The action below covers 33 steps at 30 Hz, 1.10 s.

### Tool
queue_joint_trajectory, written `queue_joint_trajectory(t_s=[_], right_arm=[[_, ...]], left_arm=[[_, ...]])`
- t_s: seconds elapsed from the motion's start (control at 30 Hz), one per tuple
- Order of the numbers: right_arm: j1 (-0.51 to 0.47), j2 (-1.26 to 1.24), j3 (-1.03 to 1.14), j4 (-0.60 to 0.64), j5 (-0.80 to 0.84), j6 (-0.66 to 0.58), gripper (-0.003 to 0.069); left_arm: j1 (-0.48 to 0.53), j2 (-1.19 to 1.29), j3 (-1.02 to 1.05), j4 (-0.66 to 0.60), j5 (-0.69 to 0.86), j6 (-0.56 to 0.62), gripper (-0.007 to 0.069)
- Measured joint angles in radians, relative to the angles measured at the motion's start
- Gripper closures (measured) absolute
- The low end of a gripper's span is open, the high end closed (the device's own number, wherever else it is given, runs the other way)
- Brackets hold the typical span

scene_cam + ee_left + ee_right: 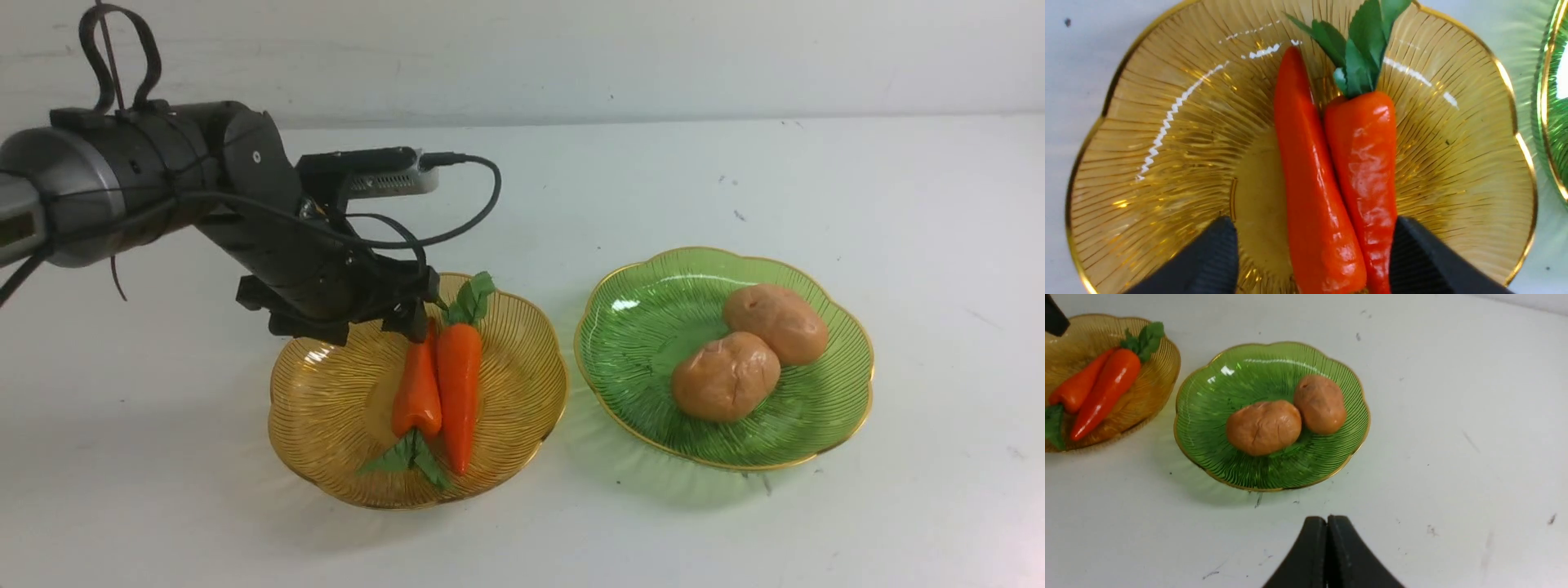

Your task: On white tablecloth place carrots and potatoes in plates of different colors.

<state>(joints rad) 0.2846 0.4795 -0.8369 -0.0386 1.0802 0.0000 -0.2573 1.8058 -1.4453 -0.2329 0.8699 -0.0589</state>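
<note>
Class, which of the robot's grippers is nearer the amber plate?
Left. The left gripper hangs over the amber plate, jaws open astride the carrots; the right gripper is held high above the table, jaws shut.

The carrots [1359, 163] are glossy, the potatoes [727, 376] matt, the plates [326, 408] ribbed and shiny.

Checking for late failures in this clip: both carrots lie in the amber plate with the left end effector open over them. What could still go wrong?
1. The open left end effector straddles both carrots, both fingers well above them; a dip during the retreat could drag one out of the amber plate.
2. Any nudge might push that plate into the green plate beside it, disturbing the potatoes.
</note>
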Motion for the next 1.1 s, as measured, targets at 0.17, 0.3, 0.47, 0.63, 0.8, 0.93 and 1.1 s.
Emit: queue_joint_trajectory(t_s=[0.17, 0.3, 0.47, 0.63, 0.8, 0.93, 1.1], right_arm=[[0.000, -0.224, 0.088, -0.022, -0.152, 0.013, 0.0674], [0.000, -0.364, 0.323, 0.018, -0.501, 0.027, 0.0674], [0.000, -0.379, 0.486, 0.048, -0.834, 0.035, 0.0674], [0.000, -0.379, 0.503, 0.054, -0.876, 0.036, 0.0674], [0.000, -0.379, 0.503, 0.055, -0.876, 0.036, 0.0674], [0.000, -0.379, 0.503, 0.055, -0.875, 0.038, 0.0674], [0.000, -0.379, 0.522, 0.055, -0.880, 0.039, 0.0674]], left_arm=[[0.000, -0.008, -0.059, 0.014, 0.090, 0.008, 0.0449], [0.000, -0.008, -0.060, 0.016, 0.109, 0.008, 0.0608], [0.000, -0.008, -0.060, 0.017, 0.142, 0.009, 0.0628], [0.000, -0.008, -0.060, 0.019, 0.142, 0.011, 0.0628], [0.000, -0.008, -0.060, 0.030, 0.145, 0.042, 0.0628], [0.000, -0.008, -0.060, 0.040, 0.147, 0.054, 0.0628], [0.000, -0.008, -0.060, 0.040, 0.163, 0.059, 0.0628]])
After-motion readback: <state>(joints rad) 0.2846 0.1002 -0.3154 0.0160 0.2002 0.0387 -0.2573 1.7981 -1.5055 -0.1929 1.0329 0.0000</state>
